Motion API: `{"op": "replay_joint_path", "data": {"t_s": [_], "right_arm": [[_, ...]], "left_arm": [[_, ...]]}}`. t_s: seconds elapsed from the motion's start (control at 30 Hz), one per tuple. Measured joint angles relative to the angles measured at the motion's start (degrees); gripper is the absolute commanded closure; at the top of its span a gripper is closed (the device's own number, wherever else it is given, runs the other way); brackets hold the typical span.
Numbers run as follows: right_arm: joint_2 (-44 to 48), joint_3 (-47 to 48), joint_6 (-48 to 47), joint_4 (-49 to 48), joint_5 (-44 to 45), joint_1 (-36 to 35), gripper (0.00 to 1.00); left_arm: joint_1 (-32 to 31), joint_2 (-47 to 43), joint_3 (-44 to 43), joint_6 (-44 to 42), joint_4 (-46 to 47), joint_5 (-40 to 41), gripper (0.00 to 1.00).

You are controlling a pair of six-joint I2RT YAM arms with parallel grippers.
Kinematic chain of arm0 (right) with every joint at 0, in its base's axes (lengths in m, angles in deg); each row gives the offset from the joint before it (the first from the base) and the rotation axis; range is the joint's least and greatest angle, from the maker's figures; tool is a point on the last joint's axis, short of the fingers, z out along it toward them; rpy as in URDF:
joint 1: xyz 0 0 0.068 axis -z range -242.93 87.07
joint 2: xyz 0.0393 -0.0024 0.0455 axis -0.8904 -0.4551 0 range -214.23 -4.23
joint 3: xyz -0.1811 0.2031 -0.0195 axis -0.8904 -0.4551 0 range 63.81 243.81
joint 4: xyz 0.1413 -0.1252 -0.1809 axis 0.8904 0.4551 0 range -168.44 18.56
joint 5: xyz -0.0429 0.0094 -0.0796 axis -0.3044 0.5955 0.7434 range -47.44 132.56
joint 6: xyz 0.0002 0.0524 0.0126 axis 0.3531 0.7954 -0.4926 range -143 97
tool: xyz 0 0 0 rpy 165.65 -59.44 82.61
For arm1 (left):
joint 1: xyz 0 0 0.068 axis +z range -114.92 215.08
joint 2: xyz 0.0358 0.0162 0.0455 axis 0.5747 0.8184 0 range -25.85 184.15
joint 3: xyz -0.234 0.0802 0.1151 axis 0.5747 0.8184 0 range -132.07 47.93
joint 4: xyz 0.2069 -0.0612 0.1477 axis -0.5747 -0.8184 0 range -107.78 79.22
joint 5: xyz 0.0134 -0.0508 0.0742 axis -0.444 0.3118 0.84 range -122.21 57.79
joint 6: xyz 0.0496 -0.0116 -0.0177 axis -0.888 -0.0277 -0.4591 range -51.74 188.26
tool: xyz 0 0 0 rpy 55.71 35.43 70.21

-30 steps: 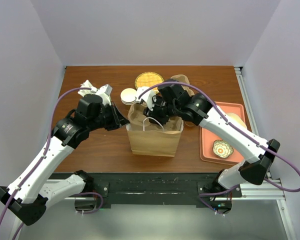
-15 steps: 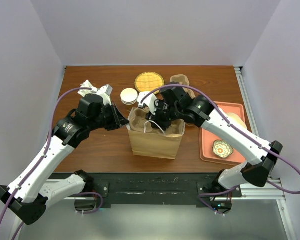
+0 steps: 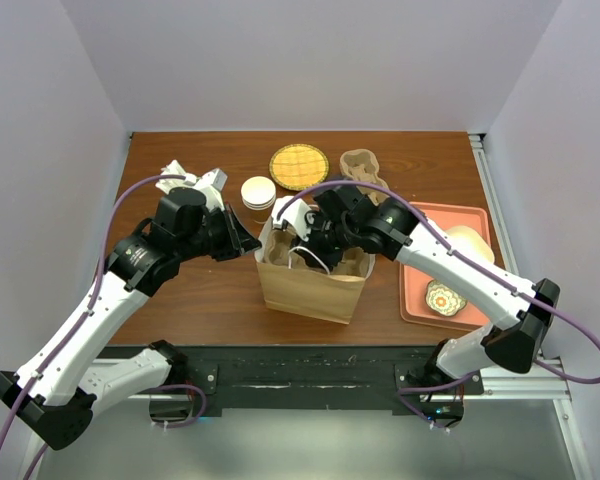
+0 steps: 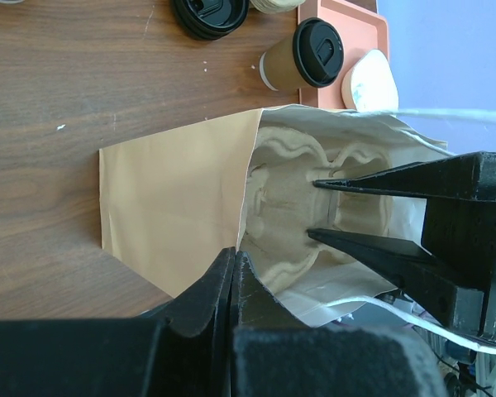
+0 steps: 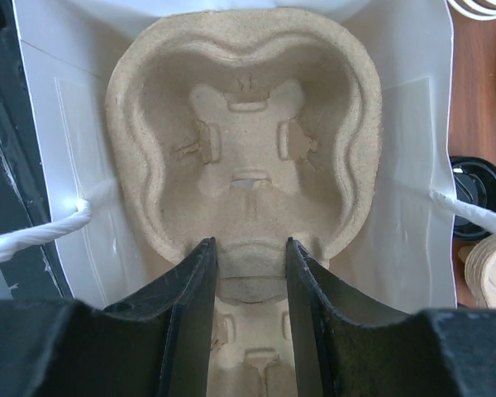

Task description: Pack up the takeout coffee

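Observation:
The takeout coffee (image 4: 302, 59), a brown paper cup with a black lid, stands on the table beside the orange tray (image 4: 360, 16); in the top view my right arm hides it. A brown paper bag (image 3: 305, 285) stands open at the table's middle. My left gripper (image 4: 233, 256) is shut on the bag's left rim (image 3: 254, 243). My right gripper (image 5: 250, 244) is down inside the bag, closed across the centre ridge of a pulp cup carrier (image 5: 244, 132). Its fingers (image 4: 372, 186) also show in the left wrist view.
A loose black lid (image 4: 208, 15) lies near the coffee. A second pulp carrier (image 3: 360, 165), a yellow woven coaster (image 3: 298, 162) and stacked paper cups (image 3: 258, 192) lie behind the bag. The orange tray (image 3: 470, 215) at the right holds a small patterned dish (image 3: 445, 297).
My right gripper has gone down into the bag with the carrier. The bag's mouth has widened and shifted slightly. My left gripper keeps hold of the rim.

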State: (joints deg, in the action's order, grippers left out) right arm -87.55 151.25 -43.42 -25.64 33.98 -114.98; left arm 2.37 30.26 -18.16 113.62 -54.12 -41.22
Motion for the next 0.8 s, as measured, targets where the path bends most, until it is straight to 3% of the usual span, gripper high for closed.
{"op": "replay_joint_path", "data": {"t_s": [0.8], "right_arm": [[-2.16,-5.22,3.76,-2.93,2.86,-0.46,0.8]], "left_arm": [[0.0,-1.7,0.13,0.52,-0.07,-0.63,1.0]]}}
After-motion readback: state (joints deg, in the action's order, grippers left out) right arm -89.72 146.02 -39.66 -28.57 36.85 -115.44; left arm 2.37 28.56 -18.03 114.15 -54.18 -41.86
